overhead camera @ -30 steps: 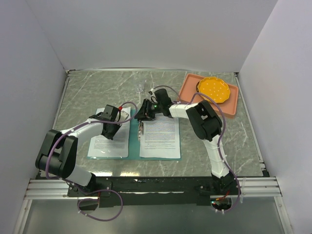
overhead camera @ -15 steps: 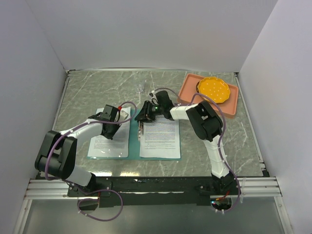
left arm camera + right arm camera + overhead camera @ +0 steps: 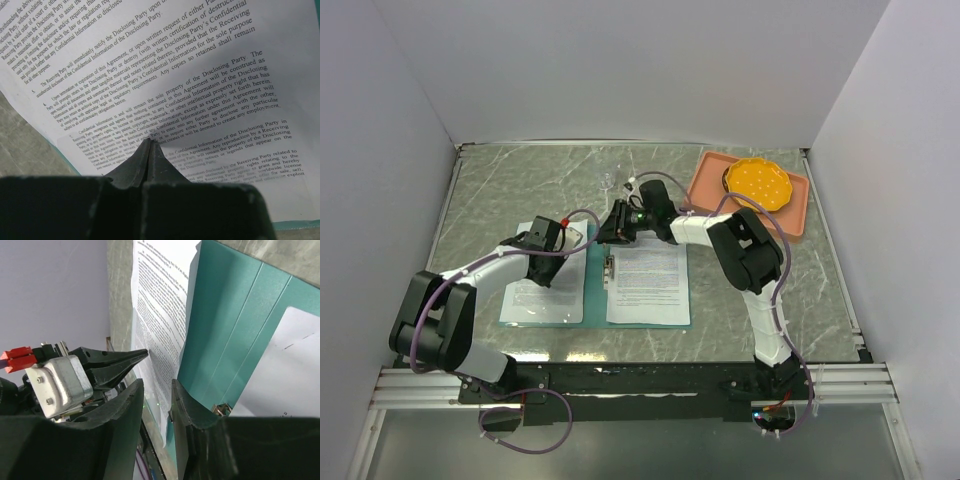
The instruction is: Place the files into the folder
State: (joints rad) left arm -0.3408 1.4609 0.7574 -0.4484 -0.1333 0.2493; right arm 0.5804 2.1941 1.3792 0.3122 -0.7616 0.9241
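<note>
Left wrist view had our left hand [image 3: 150, 143] shut, tip pressing the thin floppy files [image 3: 170, 75], right hand [image 3: 157, 386] narrowly parted, so we figured edge-pinching worked best.

The left sheet [image 3: 175, 75] is showing legal print in the left wrist view: "Disclosing Party", "Receiving Party", "Confidential Information" and "this Agreement" are recurring, beside paragraph numbers that seem to be 5, 6 and 7. The right sheet [image 3: 648, 280] is carrying print too small to read.
</note>
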